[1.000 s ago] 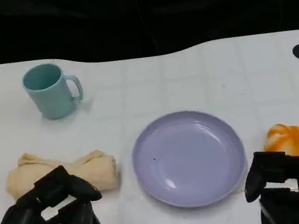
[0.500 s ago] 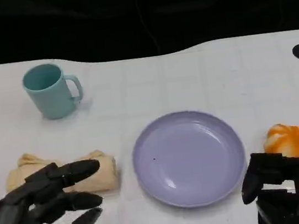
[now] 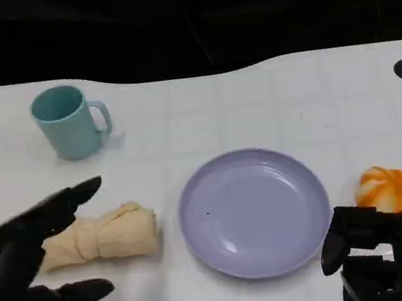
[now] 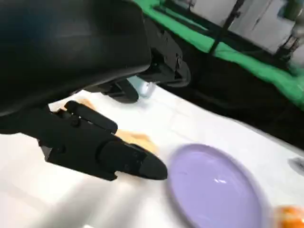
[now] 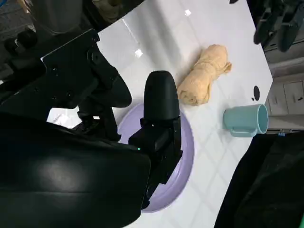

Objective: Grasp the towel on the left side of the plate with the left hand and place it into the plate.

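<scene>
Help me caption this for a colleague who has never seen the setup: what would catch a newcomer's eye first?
Probably the lavender plate, empty at the middle of the white table, with the rolled beige towel just to its left. The black left hand hovers open over the towel's near end, fingers spread. A teal mug stands at the far left, and an orange-and-white striped object lies right of the plate, by the right hand.
</scene>
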You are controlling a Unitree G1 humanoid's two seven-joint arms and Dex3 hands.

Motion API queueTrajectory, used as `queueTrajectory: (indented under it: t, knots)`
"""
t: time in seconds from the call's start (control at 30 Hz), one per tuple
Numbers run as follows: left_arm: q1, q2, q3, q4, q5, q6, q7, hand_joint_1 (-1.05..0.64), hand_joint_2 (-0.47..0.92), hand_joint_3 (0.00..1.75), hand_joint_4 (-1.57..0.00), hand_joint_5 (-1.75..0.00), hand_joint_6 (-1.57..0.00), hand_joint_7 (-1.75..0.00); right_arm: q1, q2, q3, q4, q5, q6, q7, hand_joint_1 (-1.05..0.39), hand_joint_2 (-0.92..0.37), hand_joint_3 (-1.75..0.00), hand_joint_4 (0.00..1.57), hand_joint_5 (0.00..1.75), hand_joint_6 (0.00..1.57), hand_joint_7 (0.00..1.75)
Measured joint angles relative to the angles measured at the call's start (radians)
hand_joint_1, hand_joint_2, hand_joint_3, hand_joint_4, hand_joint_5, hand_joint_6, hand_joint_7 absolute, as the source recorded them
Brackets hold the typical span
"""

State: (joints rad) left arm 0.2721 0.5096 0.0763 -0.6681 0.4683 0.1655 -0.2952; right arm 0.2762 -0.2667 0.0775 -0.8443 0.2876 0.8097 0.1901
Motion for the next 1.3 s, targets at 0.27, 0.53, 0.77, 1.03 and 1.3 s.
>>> queueTrajectory:
  t: [0.27,0.53,0.77,1.03,1.3]
  knots:
    - [-0.16,0.036,-0.177,0.139,0.315,0.048,-0.06,-0.63,0.92,0.03,-0.21,-0.1,-0.21,0.0,0.009,-0.001,-0.002,-0.009,0.004,0.002,0.0,0.02,-0.53,-1.33,0.73,1.75,0.6,1.62]
    - [-0.296,-0.002,-0.304,0.34,0.453,0.085,-0.084,-0.63,0.9,0.01,-0.25,-0.1,-0.23,-0.01,0.019,-0.002,-0.003,-0.016,0.006,0.003,0.001,0.0,-0.53,-1.32,0.73,1.75,0.61,1.62]
    - [-0.426,-0.064,-0.387,0.512,0.518,0.113,-0.083,-0.62,0.9,0.0,-0.26,-0.09,-0.24,-0.01,0.025,-0.003,-0.003,-0.029,0.006,0.007,0.002,-0.01,-0.52,-1.32,0.73,1.75,0.61,1.61]
    - [-0.563,-0.121,-0.457,0.762,0.514,0.132,-0.084,-0.58,0.92,0.01,-0.3,-0.07,-0.26,-0.01,0.029,-0.002,-0.006,-0.049,0.017,0.024,0.0,-0.01,-0.52,-1.32,0.73,1.75,0.61,1.61]
    - [-0.663,-0.159,-0.471,1.048,0.424,0.103,-0.008,-0.44,0.92,0.13,-0.63,-0.18,-0.49,-0.07,0.035,-0.003,-0.005,-0.059,0.02,0.033,-0.003,-0.02,-0.53,-1.32,0.73,1.75,0.62,1.61]
